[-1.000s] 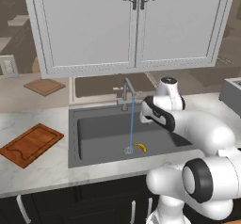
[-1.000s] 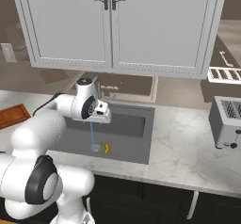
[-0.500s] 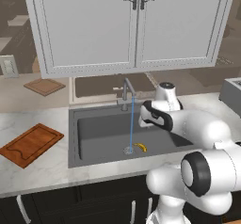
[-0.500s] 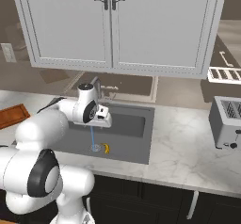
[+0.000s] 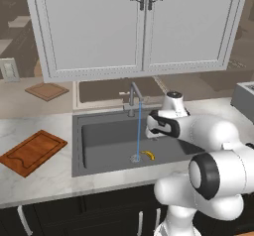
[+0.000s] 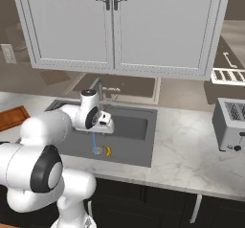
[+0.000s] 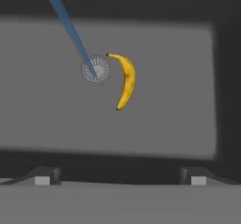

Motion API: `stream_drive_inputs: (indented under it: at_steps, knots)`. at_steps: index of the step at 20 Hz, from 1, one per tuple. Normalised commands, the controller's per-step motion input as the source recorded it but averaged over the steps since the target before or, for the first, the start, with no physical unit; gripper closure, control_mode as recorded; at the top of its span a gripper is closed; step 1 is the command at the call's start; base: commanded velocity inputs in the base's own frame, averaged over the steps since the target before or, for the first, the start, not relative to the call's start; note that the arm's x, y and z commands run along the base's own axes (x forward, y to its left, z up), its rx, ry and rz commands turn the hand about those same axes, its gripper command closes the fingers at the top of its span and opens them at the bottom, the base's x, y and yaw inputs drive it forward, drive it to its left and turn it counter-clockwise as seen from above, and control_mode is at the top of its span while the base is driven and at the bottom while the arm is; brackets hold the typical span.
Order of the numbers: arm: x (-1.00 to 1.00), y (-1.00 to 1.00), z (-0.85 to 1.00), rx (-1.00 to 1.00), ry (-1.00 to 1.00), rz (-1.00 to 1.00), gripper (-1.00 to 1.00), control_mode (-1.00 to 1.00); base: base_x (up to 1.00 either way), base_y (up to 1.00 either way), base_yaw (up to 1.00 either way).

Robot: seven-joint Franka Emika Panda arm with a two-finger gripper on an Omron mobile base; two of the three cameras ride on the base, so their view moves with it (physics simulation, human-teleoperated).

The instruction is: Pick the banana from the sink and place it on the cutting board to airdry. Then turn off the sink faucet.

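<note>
The banana (image 5: 147, 155) (image 6: 108, 151) (image 7: 125, 80) lies on the floor of the dark grey sink (image 5: 104, 141) (image 6: 129, 126) (image 7: 179, 77), right beside the round drain (image 7: 96, 70). My gripper (image 5: 150, 132) (image 6: 108, 129) (image 7: 118, 178) hangs open above the basin, pointing down at the banana and well clear of it, with nothing between its fingers. The sink faucet (image 5: 134, 96) (image 6: 98, 85) stands at the back rim, and a blue stream of water (image 5: 138, 131) (image 7: 70, 30) falls onto the drain. The reddish-brown cutting board (image 5: 33, 151) (image 6: 12, 117) lies on the counter left of the sink.
The cutting board's reflection shows in the backsplash at the left. A toaster (image 6: 232, 124) (image 5: 245, 98) stands on the marble counter to the right. White wall cabinets (image 5: 139, 27) hang above the sink.
The arm has come down a little toward the basin, bringing the hand lower over the sink. The jaws stayed open and the banana has not moved.
</note>
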Motion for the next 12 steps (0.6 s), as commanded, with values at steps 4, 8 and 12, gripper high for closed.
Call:
stream_drive_inputs:
  at_steps: [4,8,12]
  knots:
    - [0.0,0.0,-0.31,0.0,0.03,0.0,-1.0,-1.0,0.0,0.0,0.0]
    - [0.0,0.0,-0.25,0.0,0.02,0.0,-1.0,-1.0,0.0,0.0,0.0]
    - [0.02,0.0,-0.17,0.0,0.01,0.0,-1.0,-1.0,0.0,0.0,0.0]
